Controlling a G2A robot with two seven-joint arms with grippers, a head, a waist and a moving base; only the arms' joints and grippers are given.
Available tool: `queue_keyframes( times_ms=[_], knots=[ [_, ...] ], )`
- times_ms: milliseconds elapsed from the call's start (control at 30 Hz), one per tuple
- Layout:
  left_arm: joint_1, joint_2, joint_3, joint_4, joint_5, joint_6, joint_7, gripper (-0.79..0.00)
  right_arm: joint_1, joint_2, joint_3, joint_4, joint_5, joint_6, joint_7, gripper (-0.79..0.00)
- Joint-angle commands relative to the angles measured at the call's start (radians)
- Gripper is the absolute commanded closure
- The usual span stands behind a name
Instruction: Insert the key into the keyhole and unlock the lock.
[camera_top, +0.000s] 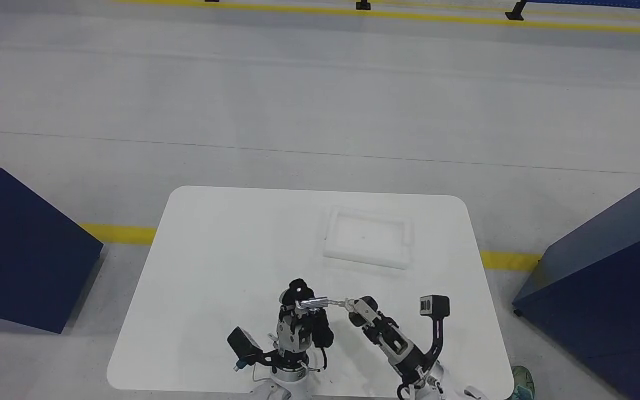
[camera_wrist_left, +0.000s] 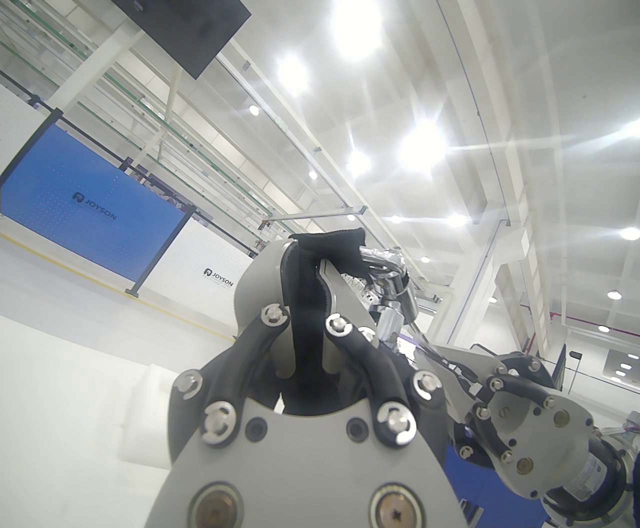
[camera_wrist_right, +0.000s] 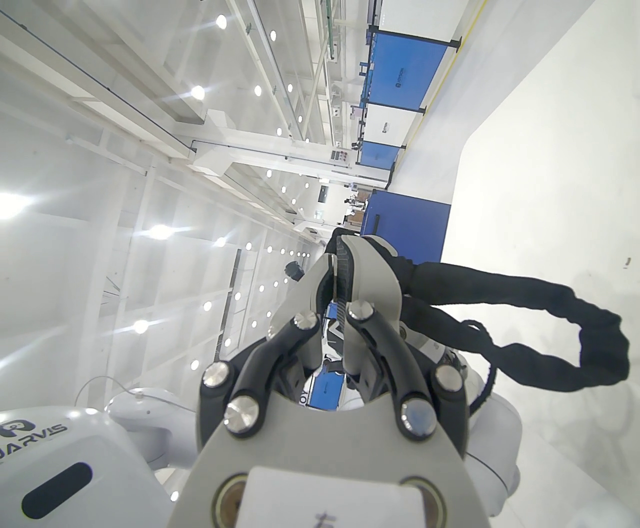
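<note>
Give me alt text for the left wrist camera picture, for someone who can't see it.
The left gripper, black-padded fingers shut, holds a shiny metal lock up against a brightly lit hall ceiling. The right gripper sits just beside it, fingertips pointing at the lock.

The lock (camera_wrist_left: 387, 282) is being half covered by the left gripper (camera_wrist_left: 312, 257) and a black strap (camera_wrist_left: 305, 300), its keyhole being hidden. The key (camera_wrist_right: 332, 275) is being buried between the right gripper (camera_wrist_right: 340, 257) fingers. From the top, both are being shown too small to separate.
</note>
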Motion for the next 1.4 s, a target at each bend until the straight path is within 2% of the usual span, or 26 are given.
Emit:
queue_keyframes(
  times_ms=[0,133,267,567,933,1367],
  knots=[
    [0.000,0.000,0.000,0.000,0.000,0.000,0.000,0.000,0.001,-0.001,0.005,0.001,0.006,0.001,0.008,0.000],
    [0.000,0.000,0.000,0.000,0.000,0.000,0.000,0.000,0.001,-0.002,0.010,0.003,0.013,0.002,0.023,0.000],
    [0.027,0.006,-0.024,-0.049,0.002,-0.005,-0.075,0.000,0.001,-0.003,0.019,0.004,0.018,0.000,0.040,0.000],
    [0.072,0.019,-0.071,-0.107,0.031,-0.057,-0.163,0.000,-0.008,-0.003,0.051,0.003,0.029,-0.010,0.073,0.000],
    [0.101,0.021,-0.101,-0.132,0.071,-0.093,-0.228,0.000,-0.021,0.000,0.089,0.007,0.018,-0.026,0.140,0.000],
    [0.124,0.017,-0.130,-0.154,0.074,-0.122,-0.264,0.000,-0.033,-0.004,0.100,0.010,0.010,-0.045,0.150,0.000]
  ],
)
